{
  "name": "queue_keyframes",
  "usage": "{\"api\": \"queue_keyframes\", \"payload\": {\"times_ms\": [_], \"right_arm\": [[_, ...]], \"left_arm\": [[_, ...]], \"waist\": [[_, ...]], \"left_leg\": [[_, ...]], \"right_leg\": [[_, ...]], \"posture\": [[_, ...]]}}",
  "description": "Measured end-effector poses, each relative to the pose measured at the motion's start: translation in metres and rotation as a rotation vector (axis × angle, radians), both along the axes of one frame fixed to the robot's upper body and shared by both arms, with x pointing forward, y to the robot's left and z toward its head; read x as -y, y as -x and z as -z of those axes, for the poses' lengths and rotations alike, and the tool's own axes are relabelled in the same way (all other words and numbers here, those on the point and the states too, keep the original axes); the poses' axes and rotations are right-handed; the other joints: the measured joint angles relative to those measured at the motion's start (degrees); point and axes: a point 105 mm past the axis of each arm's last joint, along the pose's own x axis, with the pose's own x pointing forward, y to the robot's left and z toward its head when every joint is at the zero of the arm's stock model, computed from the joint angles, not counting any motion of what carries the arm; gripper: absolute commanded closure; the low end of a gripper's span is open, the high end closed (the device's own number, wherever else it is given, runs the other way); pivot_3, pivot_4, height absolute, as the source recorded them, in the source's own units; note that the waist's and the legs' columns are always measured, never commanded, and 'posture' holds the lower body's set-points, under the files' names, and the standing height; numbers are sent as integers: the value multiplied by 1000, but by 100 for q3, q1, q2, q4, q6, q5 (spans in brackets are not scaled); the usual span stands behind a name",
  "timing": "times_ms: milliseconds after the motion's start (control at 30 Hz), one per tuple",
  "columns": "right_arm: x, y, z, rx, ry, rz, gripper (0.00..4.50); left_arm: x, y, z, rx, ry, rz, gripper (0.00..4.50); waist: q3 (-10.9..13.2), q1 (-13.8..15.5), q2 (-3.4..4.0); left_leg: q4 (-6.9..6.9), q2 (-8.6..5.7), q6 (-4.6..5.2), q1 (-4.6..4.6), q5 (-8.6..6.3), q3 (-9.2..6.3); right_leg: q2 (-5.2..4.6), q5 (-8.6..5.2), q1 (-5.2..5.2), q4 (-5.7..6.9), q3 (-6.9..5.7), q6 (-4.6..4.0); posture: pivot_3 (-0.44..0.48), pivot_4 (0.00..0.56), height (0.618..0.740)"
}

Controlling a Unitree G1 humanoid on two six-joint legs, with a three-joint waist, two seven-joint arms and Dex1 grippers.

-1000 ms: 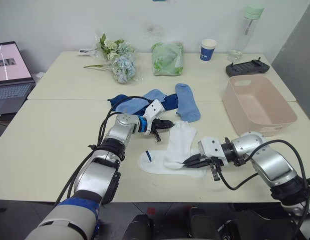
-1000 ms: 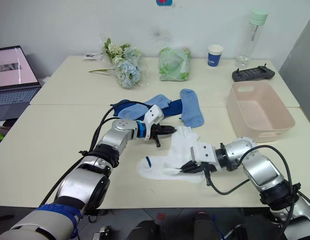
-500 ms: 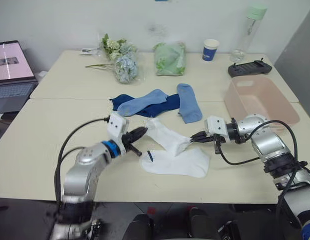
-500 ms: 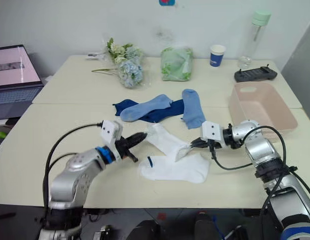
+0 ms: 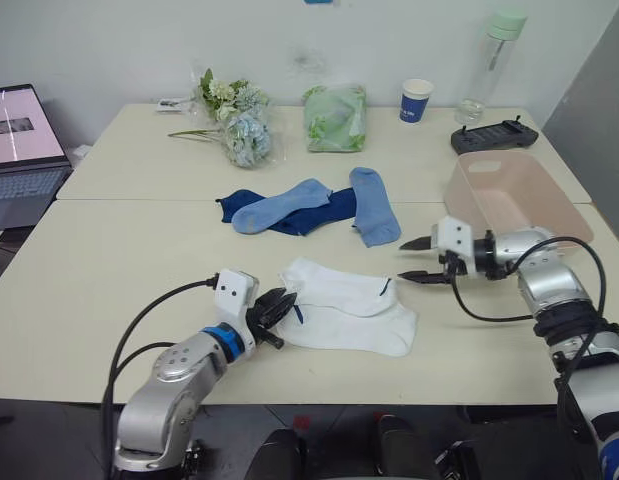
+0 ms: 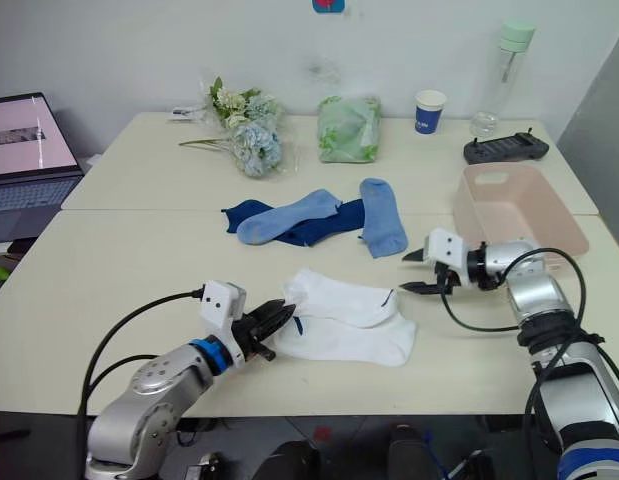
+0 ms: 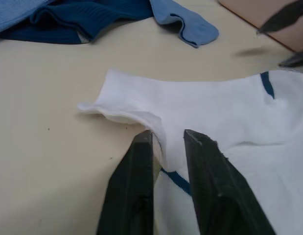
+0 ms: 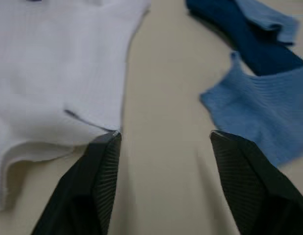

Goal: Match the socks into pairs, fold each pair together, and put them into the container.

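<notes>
**White pair laid together, fold not yet made**

The two white socks [image 5: 349, 305] lie one over the other in the lower middle of the frame, on the near counter [image 5: 109, 260]. They overlap almost along their whole length, which I judge is so that they can be folded as one pair.

The left hand [image 5: 279, 308] is low in the frame, at the left end of the white socks. In the left wrist view its two fingers [image 7: 134, 196] stand close together with a fold of white cuff just beyond them, so it appears to hold nothing. I think it has just let go of that end of the upper sock.

The right hand [image 5: 417, 260] is at the right of the middle, just beside the right end of the white socks. Its fingers are spread wide and they hold nothing; only bare counter shows between them in the right wrist view.

The light blue socks [image 5: 374, 205] and the dark navy socks [image 5: 289, 215] lie mixed in a small heap in the middle of the frame, not yet matched. The container [image 5: 509, 205] stands at the right edge, and I see nothing in it.
</notes>
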Motion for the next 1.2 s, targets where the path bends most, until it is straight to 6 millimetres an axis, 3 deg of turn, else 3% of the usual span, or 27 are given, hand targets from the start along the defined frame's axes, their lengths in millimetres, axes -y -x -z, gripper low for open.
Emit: {"api": "queue_keyframes", "payload": {"times_ms": [33,167,233,333,400,600,700,867,967,1200], "right_arm": [[5,1,-3,-22,-32,55,1094],[16,11,-1,-136,-91,235,1094],[15,30,5,-272,-138,317,1094],[-13,44,9,-404,-288,393,1094],[-26,52,17,-442,-293,408,1094],[-38,54,27,-480,-312,475,1094],[-39,52,31,-480,-309,503,1701],[-44,55,35,-495,-291,486,3376],[-48,54,35,-492,-307,488,4410],[-51,50,31,-452,-331,490,4500]], "left_arm": [[-5,3,-1,-15,-10,14,2005],[-19,18,-9,-62,-31,91,2005],[-30,18,-21,-57,-28,112,2005],[-44,-17,-35,5,-39,63,2005],[-44,-43,-42,54,-67,57,2005],[-20,-68,-23,40,-164,216,2005],[-7,-81,-12,33,-205,282,1964],[-1,-89,4,25,-282,355,1964],[-2,-88,6,42,-327,398,2535],[-1,-84,7,40,-317,427,4438]], "waist": [[0,6,0],[1,9,2],[4,23,13],[2,35,14],[1,42,13],[1,4,13],[1,1,13],[1,-42,13],[1,-39,13],[1,-27,13]], "left_leg": [[-1,2,0,-2,0,-1],[-2,8,1,-3,-1,-4],[-2,7,2,-2,-1,-4],[0,-7,3,5,0,-5],[1,-11,3,2,0,-3],[-5,-11,2,-4,-1,2],[-1,-11,2,-1,0,2],[-3,-7,2,-1,-1,2],[-1,-9,2,0,0,2],[1,-9,3,0,-1,0]], "right_leg": [[-1,0,-1,0,0,0],[-2,-1,-2,2,-1,-2],[-3,-1,1,2,0,-2],[2,1,8,6,-5,-4],[2,1,7,1,-6,-3],[-2,0,-7,-5,-8,-2],[0,1,-4,5,-9,-2],[3,1,-9,6,-8,-1],[2,1,-7,6,-7,-1],[2,1,-6,8,-8,-1]], "posture": [[0,150,740],[0,150,740],[0,150,740],[0,150,740],[0,150,740],[0,150,740],[0,150,740],[0,150,740],[0,150,740],[0,150,740]]}}
